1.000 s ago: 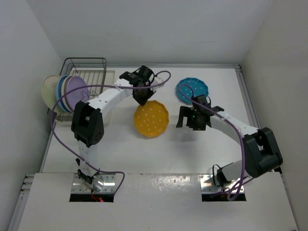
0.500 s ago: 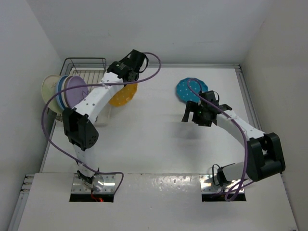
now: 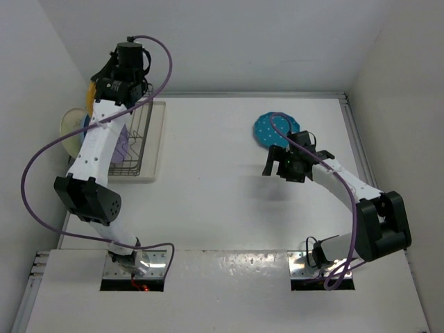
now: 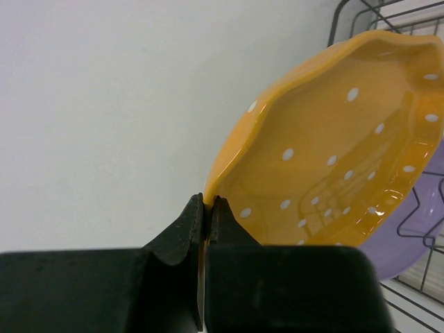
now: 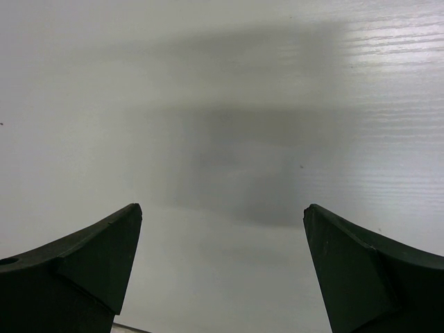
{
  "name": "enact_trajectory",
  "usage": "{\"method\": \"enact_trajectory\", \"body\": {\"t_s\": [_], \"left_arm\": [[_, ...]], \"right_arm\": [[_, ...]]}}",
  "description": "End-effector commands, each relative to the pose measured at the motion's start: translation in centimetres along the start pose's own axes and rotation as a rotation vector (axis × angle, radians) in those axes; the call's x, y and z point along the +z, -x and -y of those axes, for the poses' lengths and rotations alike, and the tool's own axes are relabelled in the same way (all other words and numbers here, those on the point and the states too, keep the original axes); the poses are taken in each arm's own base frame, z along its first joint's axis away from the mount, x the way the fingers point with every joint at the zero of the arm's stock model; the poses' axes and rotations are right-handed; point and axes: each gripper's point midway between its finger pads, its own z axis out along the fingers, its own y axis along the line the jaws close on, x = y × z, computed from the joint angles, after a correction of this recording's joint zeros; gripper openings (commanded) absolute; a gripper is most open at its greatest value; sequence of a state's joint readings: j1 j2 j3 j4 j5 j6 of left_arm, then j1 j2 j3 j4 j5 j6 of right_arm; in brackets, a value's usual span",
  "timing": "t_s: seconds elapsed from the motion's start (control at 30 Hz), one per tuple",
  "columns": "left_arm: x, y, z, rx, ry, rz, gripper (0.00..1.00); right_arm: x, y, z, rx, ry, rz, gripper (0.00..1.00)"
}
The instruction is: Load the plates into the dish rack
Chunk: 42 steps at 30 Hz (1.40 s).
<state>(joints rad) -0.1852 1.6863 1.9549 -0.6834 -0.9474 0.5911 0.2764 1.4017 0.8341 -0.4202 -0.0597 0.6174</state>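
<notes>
orange-yellow plate (image 4: 333, 152) is pinched at its rim by the left end effector (image 4: 206, 208) and held on edge over the dish rack's (image 3: 141, 139) far end, for slotting between prongs. right end effector (image 5: 222, 208) is spread empty, well right of the rack.

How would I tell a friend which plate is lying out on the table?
Look at the white table, toward its far edge, right of the middle, just beyond the right arm's pincer. There lies a teal plate with white dots. It alone lies flat; the other plates are over at the dish rack on the left.
</notes>
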Motion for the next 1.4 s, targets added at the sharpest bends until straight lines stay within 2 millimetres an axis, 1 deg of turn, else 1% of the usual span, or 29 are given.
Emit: {"method": "enact_trajectory", "body": {"t_s": [0.0,0.03,0.07,0.1,0.13,0.17,0.23,0.33,0.37,0.43,0.47,0.5,0.57,0.6,0.63,0.7,0.8,0.87,0.9,0.93,0.97,1.03,1.07,1.13,1.17,1.23,1.3,1.33,1.37], "left_arm": [[-1.3,0.4,-6.0,-0.177,0.143,0.051,0.00],[-0.6,-0.3,-6.1,-0.185,0.152,0.028,0.00],[-0.3,-0.5,-6.1,-0.207,0.151,0.027,0.00],[0.1,-0.8,-5.8,-0.209,0.147,0.021,0.00],[0.5,-1.3,-5.7,-0.212,0.149,0.006,0.00],[0.7,-1.2,-5.1,-0.224,0.134,0.013,0.00],[0.6,-1.4,-5.2,-0.262,0.120,0.028,0.00],[0.8,-2.4,-4.2,-0.255,0.092,0.019,0.00],[1.0,-3.1,-3.7,-0.266,0.077,0.010,0.00],[1.0,-3.5,-2.7,-0.272,0.045,0.011,0.00],[1.2,-3.7,-1.8,-0.273,0.024,0.006,0.00],[1.4,-4.5,-0.9,-0.249,0.012,-0.012,0.00],[1.7,-5.1,-0.4,-0.253,0.030,-0.033,0.00],[2.0,-6.0,-0.2,-0.243,0.052,-0.063,0.00],[2.4,-6.0,0.3,-0.237,0.049,-0.067,0.00],[2.6,-6.1,-0.3,-0.247,0.071,-0.069,0.00],[2.6,-6.1,-0.5,-0.255,0.083,-0.069,0.00],[2.2,-6.2,-0.9,-0.259,0.117,-0.083,0.00],[2.0,-5.8,-0.9,-0.276,0.137,-0.075,0.00],[1.9,-5.9,-0.4,-0.245,0.144,-0.080,0.00],[1.8,-6.4,-0.7,-0.242,0.182,-0.103,0.00],[1.4,-5.8,-0.4,-0.235,0.212,-0.092,0.00],[1.2,-6.7,-0.4,-0.223,0.243,-0.118,0.00],[1.2,-6.7,0.1,-0.225,0.257,-0.118,0.00],[1.4,-7.4,0.9,-0.206,0.259,-0.134,0.00],[1.1,-8.7,1.1,-0.202,0.300,-0.154,0.00],[1.1,-9.2,1.3,-0.204,0.317,-0.156,0.00],[0.9,-9.1,1.0,-0.241,0.330,-0.139,0.00],[1.0,-9.7,0.6,-0.250,0.347,-0.152,0.00]], "right_arm": [[-0.1,0.8,0.5,0.025,-0.021,0.048,1.00],[-0.2,0.6,0.8,0.033,-0.034,0.058,1.00],[-0.3,0.4,0.9,0.043,-0.037,0.059,1.00],[-0.5,0.6,1.2,0.044,-0.050,0.078,1.00],[-0.5,0.1,1.5,0.046,-0.058,0.077,1.00],[-0.6,0.3,1.9,0.051,-0.073,0.096,1.00],[-0.9,0.3,2.2,0.048,-0.086,0.113,1.00],[-1.3,0.5,2.4,0.046,-0.091,0.139,1.00],[-1.1,0.3,2.7,0.048,-0.100,0.138,1.00],[-1.2,0.5,2.8,0.052,-0.101,0.150,1.00],[-1.2,0.6,2.9,0.056,-0.104,0.157,1.00],[-1.1,0.6,3.0,0.062,-0.103,0.157,1.00],[-1.0,0.7,2.8,0.069,-0.094,0.152,1.00],[-0.9,0.7,2.8,0.072,-0.094,0.147,1.00],[-1.0,0.9,2.6,0.073,-0.088,0.151,1.00],[-0.9,0.9,2.6,0.074,-0.088,0.145,1.00],[-1.2,1.0,2.8,0.070,-0.097,0.152,1.00],[-1.4,1.0,3.0,0.074,-0.104,0.158,1.00],[-1.4,0.9,3.2,0.074,-0.110,0.156,1.00],[-1.4,0.9,3.2,0.078,-0.109,0.159,1.00],[-1.5,0.8,3.3,0.081,-0.111,0.157,1.00],[-1.5,0.7,3.3,0.075,-0.109,0.155,1.00],[-1.6,0.8,3.3,0.087,-0.109,0.163,1.00],[-1.6,0.7,3.2,0.086,-0.108,0.161,1.00],[-1.7,0.7,3.3,0.092,-0.111,0.165,1.00],[-1.7,0.6,3.3,0.092,-0.111,0.163,1.00],[-1.8,0.6,3.4,0.097,-0.112,0.164,1.00],[-1.9,0.7,3.4,0.101,-0.110,0.169,1.00],[-1.9,0.5,3.4,0.100,-0.113,0.168,1.00]]}}
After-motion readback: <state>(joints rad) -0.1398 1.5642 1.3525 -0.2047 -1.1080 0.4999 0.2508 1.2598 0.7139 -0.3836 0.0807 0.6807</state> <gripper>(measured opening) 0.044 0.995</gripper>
